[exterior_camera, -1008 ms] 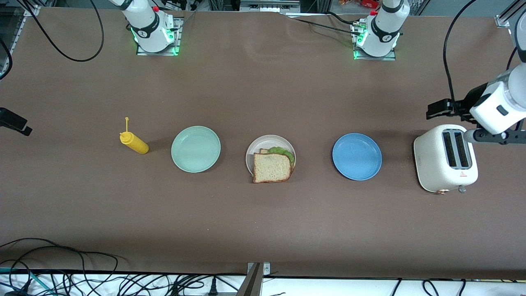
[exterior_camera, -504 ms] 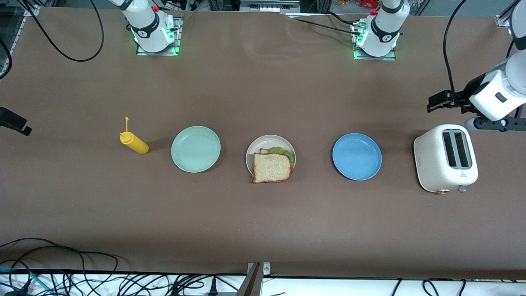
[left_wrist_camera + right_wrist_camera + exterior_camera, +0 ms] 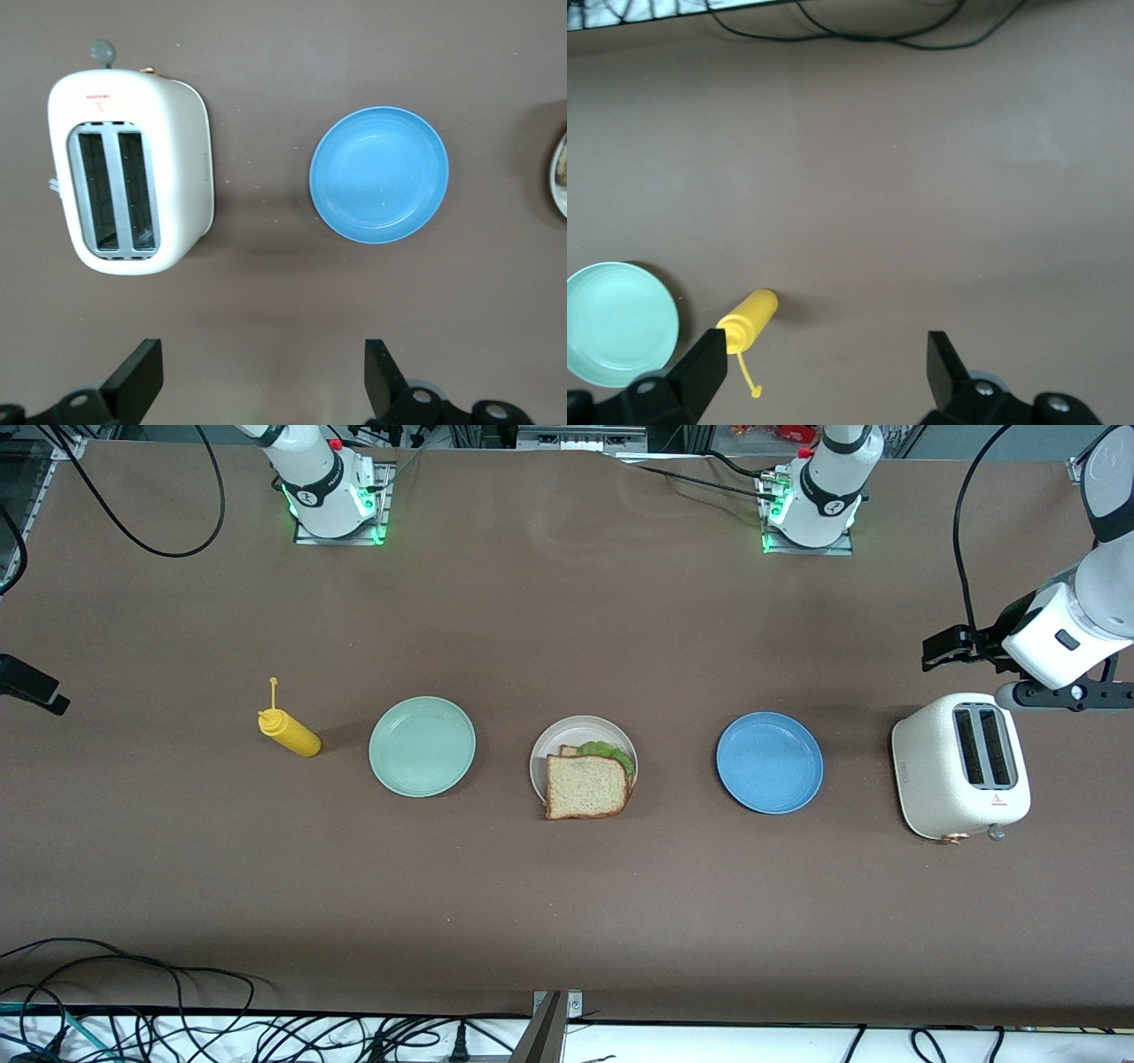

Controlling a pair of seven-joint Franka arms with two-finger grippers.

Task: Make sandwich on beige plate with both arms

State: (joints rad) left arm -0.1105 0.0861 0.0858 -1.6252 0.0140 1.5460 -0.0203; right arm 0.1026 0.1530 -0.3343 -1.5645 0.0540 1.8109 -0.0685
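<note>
The sandwich lies on the beige plate mid-table: a tan bread slice on top, green lettuce showing under it, and its near edge overhanging the plate's rim. No gripper touches it. High above the bare table beside the white toaster, my left gripper hangs open and empty. My right gripper is open and empty too, up over the table near the yellow bottle. In the front view only a black part of the right arm shows at the edge.
A mint green plate and a blue plate flank the beige one, both bare. The yellow squeeze bottle lies toward the right arm's end. The toaster's slots hold nothing. Cables run along the near edge.
The left arm's hand has drawn back from over the toaster toward the robots' side of the table. The right arm, sandwich and plates have not moved.
</note>
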